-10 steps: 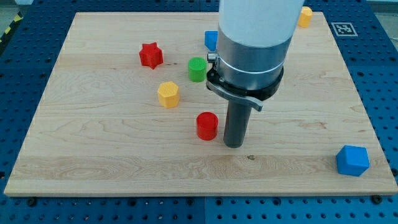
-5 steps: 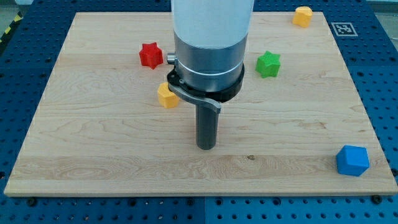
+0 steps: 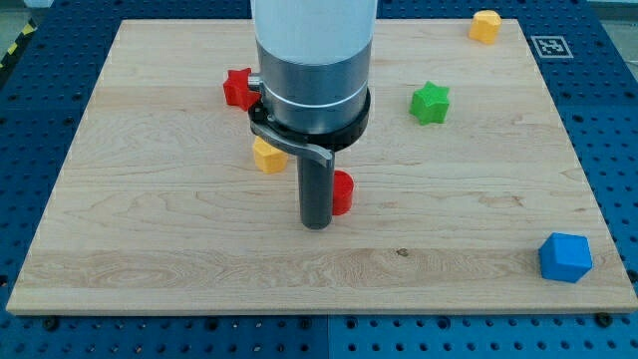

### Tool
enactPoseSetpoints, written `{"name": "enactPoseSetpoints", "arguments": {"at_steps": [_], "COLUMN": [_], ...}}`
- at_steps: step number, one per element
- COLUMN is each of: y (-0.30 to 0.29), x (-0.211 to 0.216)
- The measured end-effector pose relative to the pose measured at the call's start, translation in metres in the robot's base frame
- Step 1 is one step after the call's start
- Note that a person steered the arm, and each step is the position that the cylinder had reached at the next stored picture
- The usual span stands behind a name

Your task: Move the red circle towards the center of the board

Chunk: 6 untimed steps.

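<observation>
Near the middle of the board, slightly below centre, my tip rests on the wood with the red circle touching the rod's right side. Most of the circle shows, only its left part being hidden behind the rod. The tool is a plain dark rod with no jaws, so it grips nothing; it only presses sideways against the circle. The arm's broad grey and white housing fills the upper centre of the frame and covers part of the board behind it.

At the upper left of the housing, a red star pokes out, its right part hidden. Just below it, left of the rod, a yellow block shows partly from under the arm's dark collar; its shape cannot be made out in full. Both lie apart from my tip.

To the right of the arm, in the upper right part of the board, a green star sits in the open, well apart from the red circle. A second, small yellow block sits at the board's top edge near the upper right corner. At the lower right corner, a blue block rests at the board's edge, far from the rod.
</observation>
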<state>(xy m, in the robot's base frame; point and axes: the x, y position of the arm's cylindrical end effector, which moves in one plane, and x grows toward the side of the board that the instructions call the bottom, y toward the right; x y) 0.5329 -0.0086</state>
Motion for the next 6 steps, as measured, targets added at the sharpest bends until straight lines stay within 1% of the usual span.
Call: {"name": "enactPoseSetpoints", "arguments": {"at_steps": [3, 5, 6], "y": [0.001, 0.002, 0.008], "x": [-0.012, -0.041, -0.027]}}
